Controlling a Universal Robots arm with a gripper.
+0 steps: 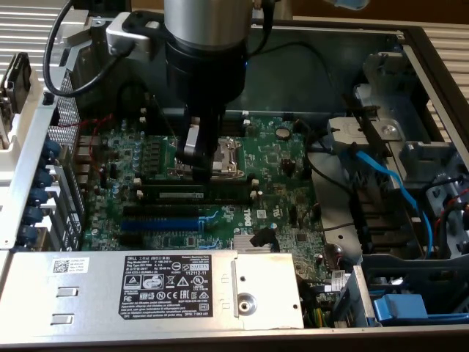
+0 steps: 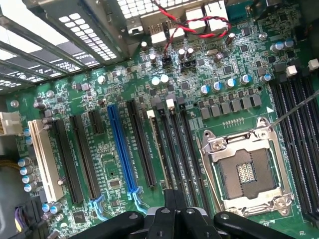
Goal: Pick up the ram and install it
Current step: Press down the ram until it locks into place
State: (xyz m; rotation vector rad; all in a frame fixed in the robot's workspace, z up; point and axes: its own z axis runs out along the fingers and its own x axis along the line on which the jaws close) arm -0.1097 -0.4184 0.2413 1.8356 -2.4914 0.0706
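Install step: gripper jaws together, over ram in slots at 9 o'clock of CPU socket; seating looks next.

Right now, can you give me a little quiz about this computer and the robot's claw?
1. True or false: the gripper over the motherboard is shut.
2. Which colour is the brightly coloured long slot among the black ones? A blue, B yellow, C pink.
3. Fill in: the silver-framed processor socket is ____ (empty or filled).
Key: 1 true; 2 A; 3 empty.
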